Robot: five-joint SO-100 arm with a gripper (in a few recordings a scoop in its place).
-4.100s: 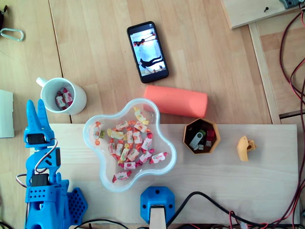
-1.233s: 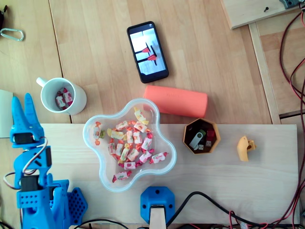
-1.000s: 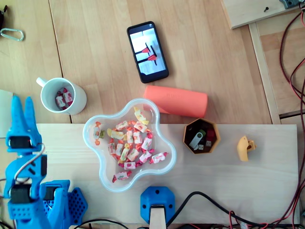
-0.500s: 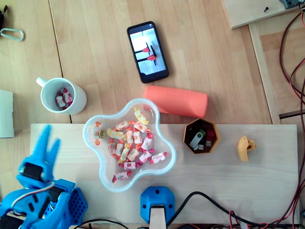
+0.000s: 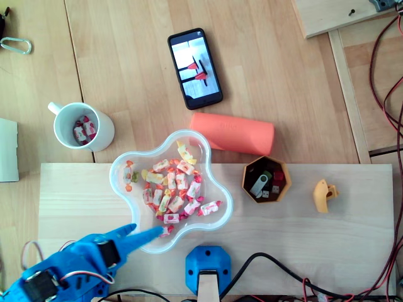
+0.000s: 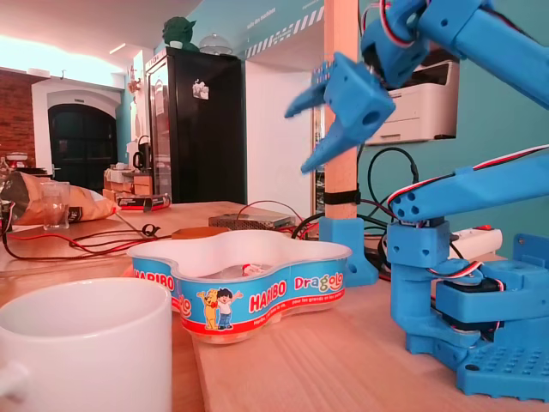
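End effector (image 5: 148,230) over the near-left lobe of the clear candy bowl (image 5: 115,182), jaws parted and gripping nothing. In the fixed view it hangs well above the bowl's rim. The bowl stands on the counter (image 5: 327,239) with wrapped candies (image 5: 173,189) heaped inside. A clean pick likely calls for a straight descent inside the wall, with the jaws straddling one candy at the heap's edge.

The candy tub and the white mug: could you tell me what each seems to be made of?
The candy tub is probably thin translucent plastic, see-through at its wavy rim, with a glossy printed band around the wall. The white mug is likely glazed ceramic, with a thick rim and soft sheen.
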